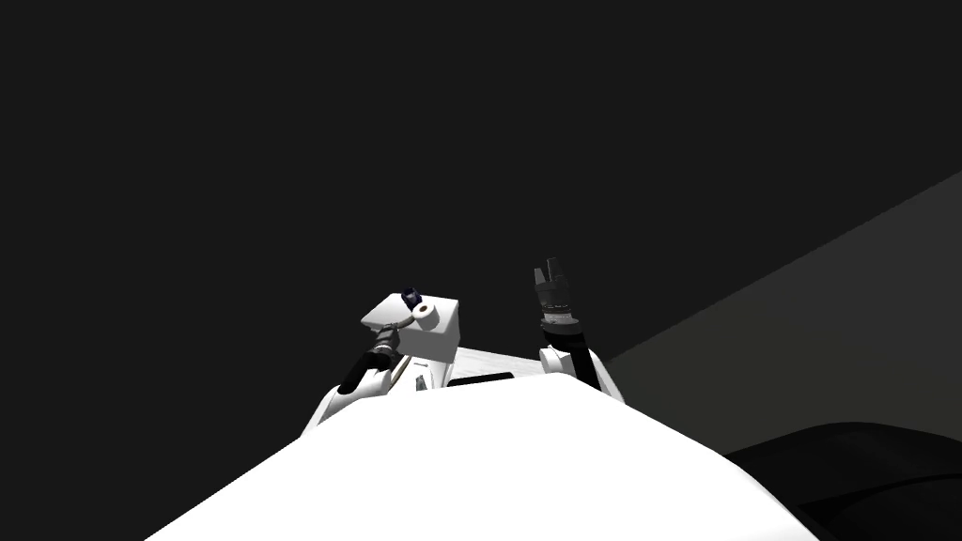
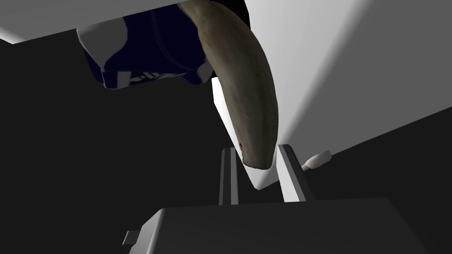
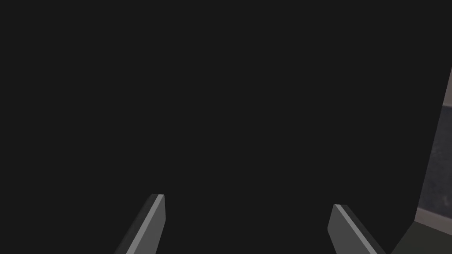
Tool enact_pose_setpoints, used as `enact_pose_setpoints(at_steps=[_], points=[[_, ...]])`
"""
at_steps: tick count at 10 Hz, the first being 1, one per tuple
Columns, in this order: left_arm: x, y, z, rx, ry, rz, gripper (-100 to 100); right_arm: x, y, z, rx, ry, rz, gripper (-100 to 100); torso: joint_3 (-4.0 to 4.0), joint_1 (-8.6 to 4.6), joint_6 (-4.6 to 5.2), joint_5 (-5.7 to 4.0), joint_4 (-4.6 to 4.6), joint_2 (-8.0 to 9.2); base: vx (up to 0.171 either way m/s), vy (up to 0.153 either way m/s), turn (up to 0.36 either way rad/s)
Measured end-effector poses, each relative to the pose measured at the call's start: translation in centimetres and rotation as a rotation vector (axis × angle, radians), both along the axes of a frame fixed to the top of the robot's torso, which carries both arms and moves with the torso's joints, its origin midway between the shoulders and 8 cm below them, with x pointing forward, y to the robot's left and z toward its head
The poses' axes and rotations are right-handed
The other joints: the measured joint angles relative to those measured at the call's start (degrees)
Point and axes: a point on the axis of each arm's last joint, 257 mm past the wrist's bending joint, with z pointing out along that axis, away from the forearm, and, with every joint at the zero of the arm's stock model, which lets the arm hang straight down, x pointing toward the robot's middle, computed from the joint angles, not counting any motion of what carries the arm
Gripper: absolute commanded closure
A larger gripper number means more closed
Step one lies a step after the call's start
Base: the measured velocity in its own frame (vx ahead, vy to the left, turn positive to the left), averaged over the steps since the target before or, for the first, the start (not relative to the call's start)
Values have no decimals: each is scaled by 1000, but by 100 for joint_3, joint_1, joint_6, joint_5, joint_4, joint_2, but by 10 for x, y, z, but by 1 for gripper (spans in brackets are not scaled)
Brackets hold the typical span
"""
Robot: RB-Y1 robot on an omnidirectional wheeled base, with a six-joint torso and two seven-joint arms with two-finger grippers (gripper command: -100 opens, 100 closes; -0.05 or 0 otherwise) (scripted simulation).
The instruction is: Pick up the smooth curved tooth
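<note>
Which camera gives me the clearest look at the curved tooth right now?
Left wrist view: the tooth runs large and close, its tip pinched between the left gripper fingers. Head view gives just a thin pale sliver at that gripper on the white box. Right wrist view faces a dark surface.

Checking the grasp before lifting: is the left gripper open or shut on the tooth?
Shut on the tooth, it seems: the left gripper holds its fingers close against both sides of the tip.

Dim room, paper roll (image 1: pixel 426 316), white stand (image 1: pixel 443 340)
</note>
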Motion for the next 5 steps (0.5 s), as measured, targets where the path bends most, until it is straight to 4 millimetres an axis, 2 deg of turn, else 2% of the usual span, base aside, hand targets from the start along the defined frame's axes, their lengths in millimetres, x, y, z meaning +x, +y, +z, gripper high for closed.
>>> enact_pose_setpoints(at_steps=[3,4,5], points=[[-23,-17,-1,-6,4,-37,100,0,0,0,0,0,0,0,-5,3,-4,1,-1,-9,98,-1,148],[-31,-25,2,-10,5,-51,100,0,0,0,0,0,0,0,-7,0,-1,-1,0,-15,51,-5,25],[-31,-26,3,-11,4,-53,0,0,0,0,0,0,0,0,-2,3,3,1,1,-5,8,-2,-5]])
